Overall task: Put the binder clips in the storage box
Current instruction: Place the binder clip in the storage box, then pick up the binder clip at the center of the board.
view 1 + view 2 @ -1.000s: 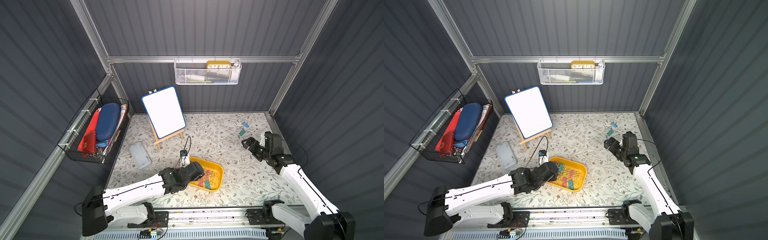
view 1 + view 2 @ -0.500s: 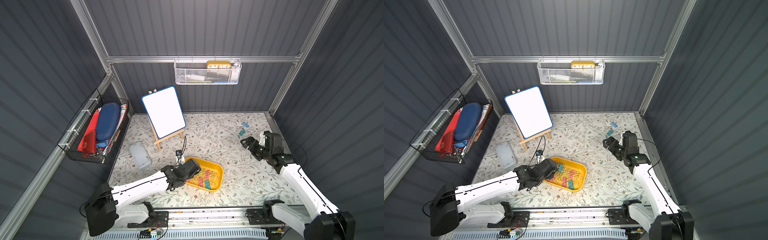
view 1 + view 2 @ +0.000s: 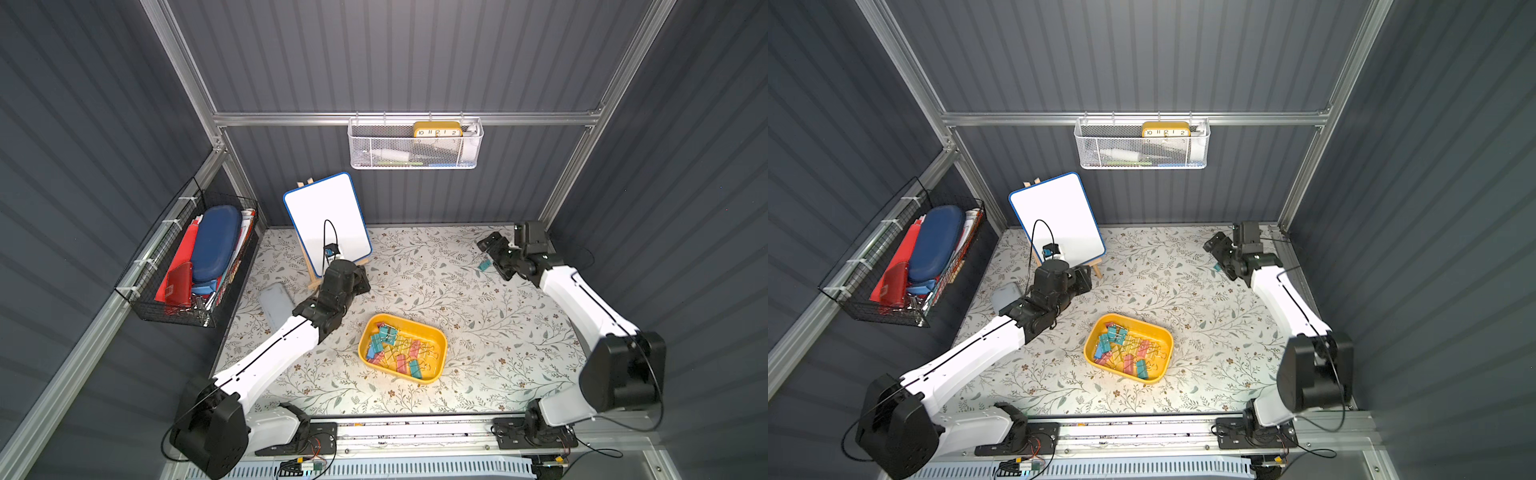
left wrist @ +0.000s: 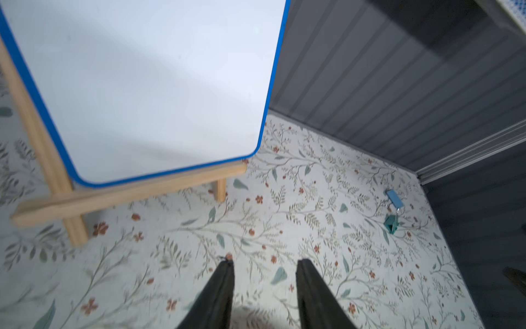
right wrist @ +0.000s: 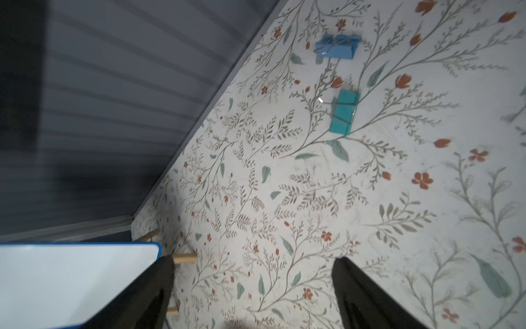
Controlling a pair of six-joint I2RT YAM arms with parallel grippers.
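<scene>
Near the front: shallow yellow plastic storage box (image 3: 428, 330), holding a heap of pastel binder clips (image 3: 397, 351). Further back, beside the blue-rimmed whiteboard (image 3: 328, 220): left gripper (image 4: 263, 263), parted and empty. Farthest, by the back right corner: teal clip (image 5: 343, 112) and blue clip (image 5: 337, 47), loose on the floral mat (image 3: 457, 291), near the right gripper (image 5: 253, 260), spread wide, gripping nothing. Calls for centring over the teal body, lowering squarely, closing on body, not wire handles.

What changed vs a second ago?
Left tool pulled off the box, swung back toward the whiteboard and opened; nothing between its jaws now. Right tool edged toward the loose blue clip and teal clip, staying open. Box, both loose clips and whiteboard unmoved.
</scene>
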